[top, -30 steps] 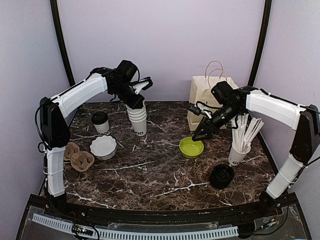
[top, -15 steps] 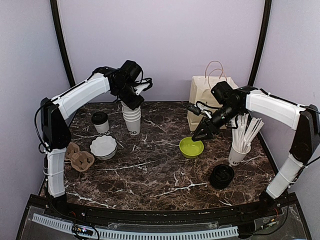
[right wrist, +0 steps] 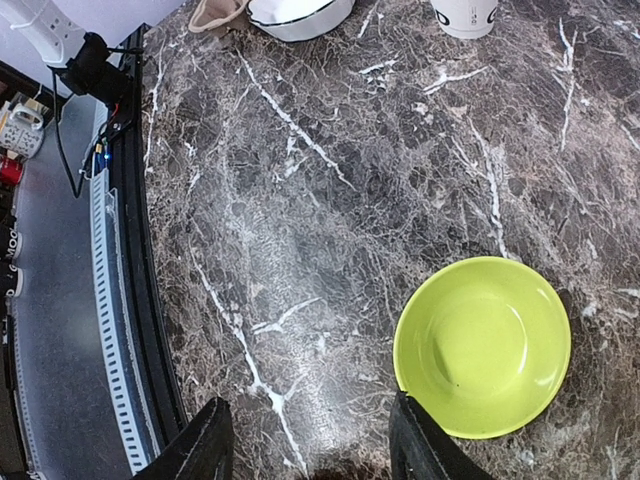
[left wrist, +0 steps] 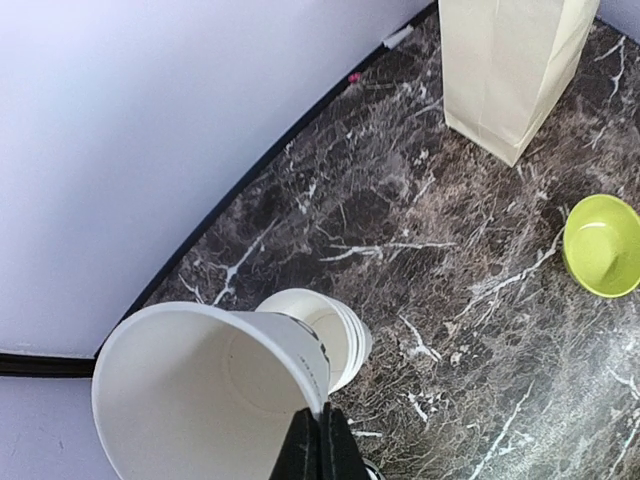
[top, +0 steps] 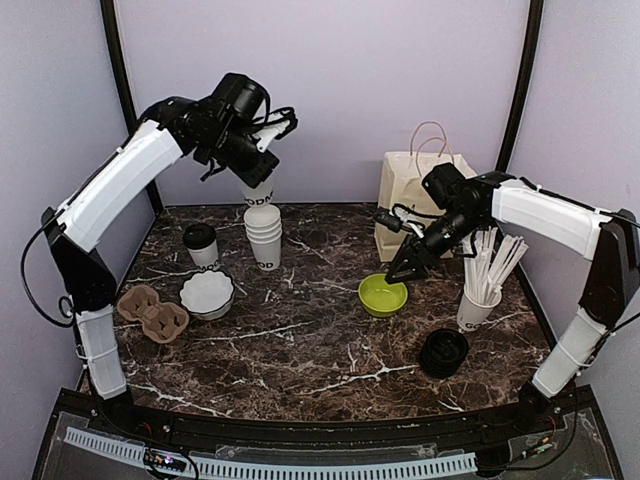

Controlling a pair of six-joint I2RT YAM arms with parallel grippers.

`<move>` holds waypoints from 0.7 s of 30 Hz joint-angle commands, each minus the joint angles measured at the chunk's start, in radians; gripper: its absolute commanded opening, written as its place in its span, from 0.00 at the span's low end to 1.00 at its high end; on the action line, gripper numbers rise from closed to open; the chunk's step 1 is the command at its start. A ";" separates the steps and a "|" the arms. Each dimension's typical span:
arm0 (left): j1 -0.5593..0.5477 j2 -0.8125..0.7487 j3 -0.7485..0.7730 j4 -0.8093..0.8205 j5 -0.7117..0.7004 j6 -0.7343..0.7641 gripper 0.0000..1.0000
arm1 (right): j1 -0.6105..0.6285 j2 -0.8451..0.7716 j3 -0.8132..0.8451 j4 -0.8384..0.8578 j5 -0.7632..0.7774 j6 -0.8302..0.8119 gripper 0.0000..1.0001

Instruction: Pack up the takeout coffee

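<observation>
My left gripper (top: 262, 170) is shut on the rim of one white paper cup (top: 257, 190) and holds it high above the stack of white cups (top: 265, 237) on the table. In the left wrist view the held cup (left wrist: 205, 395) fills the lower left, with the stack (left wrist: 325, 335) below it and the closed fingertips (left wrist: 322, 445) pinching the rim. A lidded takeout coffee (top: 201, 244) stands at the left. My right gripper (top: 392, 274) is open and empty, hovering near the lime-green bowl (top: 383, 295), which the right wrist view (right wrist: 482, 345) also shows.
A brown paper bag (top: 415, 195) stands at the back right. A cup of white sticks (top: 480, 300) and a stack of black lids (top: 444, 352) are at the right. A cardboard cup carrier (top: 152, 313) and a white bowl (top: 207, 293) lie at the left.
My left gripper has lifted one cup off the stack, rising up and slightly left. The stack has stayed on the table. The right arm has not moved.
</observation>
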 commanded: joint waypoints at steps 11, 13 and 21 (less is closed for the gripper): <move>-0.308 -0.381 -0.615 0.124 0.195 -0.160 0.00 | 0.043 -0.203 -0.040 -0.237 -0.009 -0.328 0.51; -0.315 -0.406 -0.726 0.195 0.202 -0.190 0.00 | 0.109 -0.241 -0.095 -0.225 0.060 -0.349 0.50; -0.353 -0.390 -0.928 0.386 0.191 -0.280 0.00 | 0.280 -0.406 -0.363 -0.168 0.344 -0.398 0.48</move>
